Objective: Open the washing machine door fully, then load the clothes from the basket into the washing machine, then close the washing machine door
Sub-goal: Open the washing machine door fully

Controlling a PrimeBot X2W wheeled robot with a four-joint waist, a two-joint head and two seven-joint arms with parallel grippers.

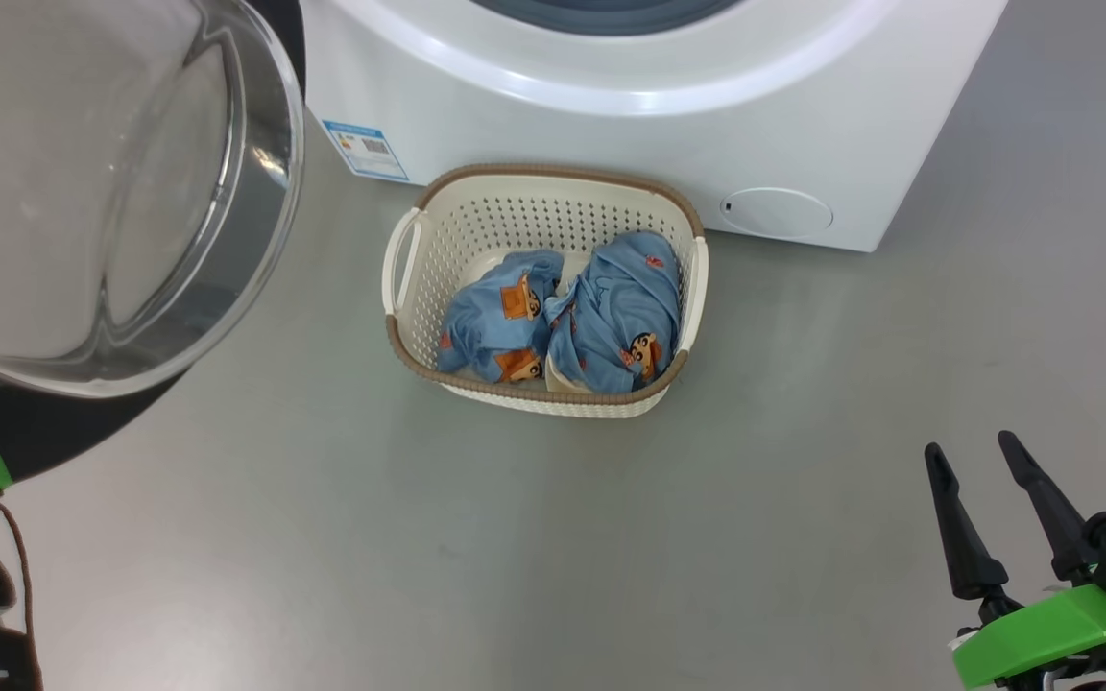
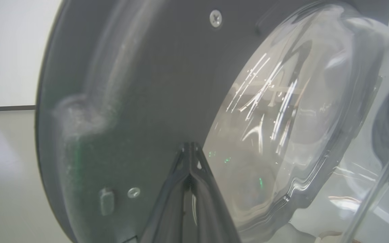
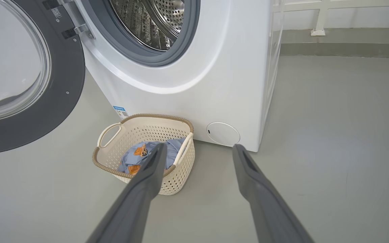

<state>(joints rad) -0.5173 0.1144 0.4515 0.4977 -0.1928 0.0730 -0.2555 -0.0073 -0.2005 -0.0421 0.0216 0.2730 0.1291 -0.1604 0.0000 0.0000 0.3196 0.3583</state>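
- the washing machine door (image 1: 83,192) stands swung out to the left of the washing machine (image 1: 611,125). it may not be at full swing, so it could drift back across the opening during loading.
- the left gripper (image 2: 190,148) has its fingers pressed together with nothing between them, and it points at the door's dark inner face. the closed tips could slip on that glossy face or scrape the glass.
- the right gripper (image 1: 971,446) is spread wide and empty, high over the floor (image 1: 323,537) and well apart from the basket (image 1: 553,171).
- the clothes (image 1: 611,307) lie as two bundles in the basket, which sits just in front of the machine's lower front edge. a pinch could drag the light basket up or snag a trailing garment on the gasket.
- i cannot tell whether the left tips touch the door.
- the drum (image 3: 154,20) is cut off at the top edge of the right wrist view, and i cannot tell how many garments there are.
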